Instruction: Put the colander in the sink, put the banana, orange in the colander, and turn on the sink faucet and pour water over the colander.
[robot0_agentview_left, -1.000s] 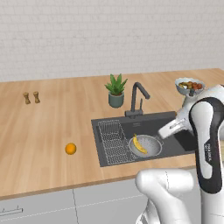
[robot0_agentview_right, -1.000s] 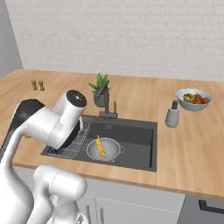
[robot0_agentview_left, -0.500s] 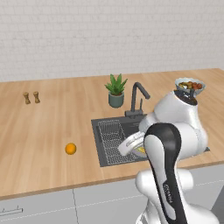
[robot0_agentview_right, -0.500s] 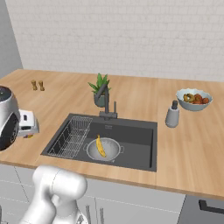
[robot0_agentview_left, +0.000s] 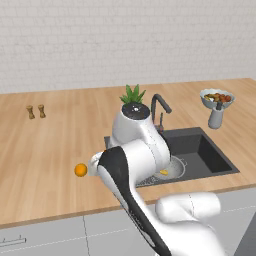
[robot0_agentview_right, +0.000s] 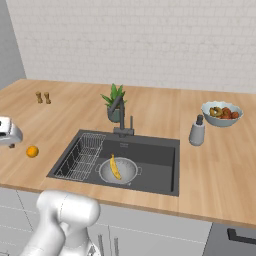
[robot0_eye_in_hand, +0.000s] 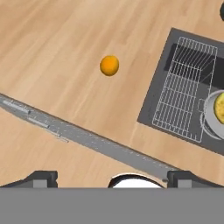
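Note:
The colander (robot0_agentview_right: 118, 172) stands in the sink (robot0_agentview_right: 155, 150) with the banana (robot0_agentview_right: 115, 166) lying inside it; in the hand view the colander (robot0_eye_in_hand: 216, 114) is at the right edge. The orange (robot0_agentview_right: 32, 151) rests on the wooden counter left of the sink, also seen as the orange (robot0_agentview_left: 80, 170) and the orange (robot0_eye_in_hand: 109, 65). My gripper (robot0_agentview_right: 7, 132) hangs open over the counter's front left, short of the orange, with nothing between its fingers (robot0_eye_in_hand: 41, 177). The sink faucet (robot0_agentview_right: 121, 112) rises behind the basin. Water is out of view.
A wire rack (robot0_agentview_right: 82, 155) fills the sink's left part. A potted plant (robot0_agentview_right: 115, 102) stands behind the faucet. A soap dispenser (robot0_agentview_right: 196, 131) and a white fruit bowl (robot0_agentview_right: 221, 113) sit to the right, two small shakers (robot0_agentview_right: 42, 97) at the back left. The counter's front edge (robot0_eye_in_hand: 87, 140) crosses the hand view.
The arm has swung left, from over the sink to above the counter near the orange. The gripper stays open. The banana and colander have not moved.

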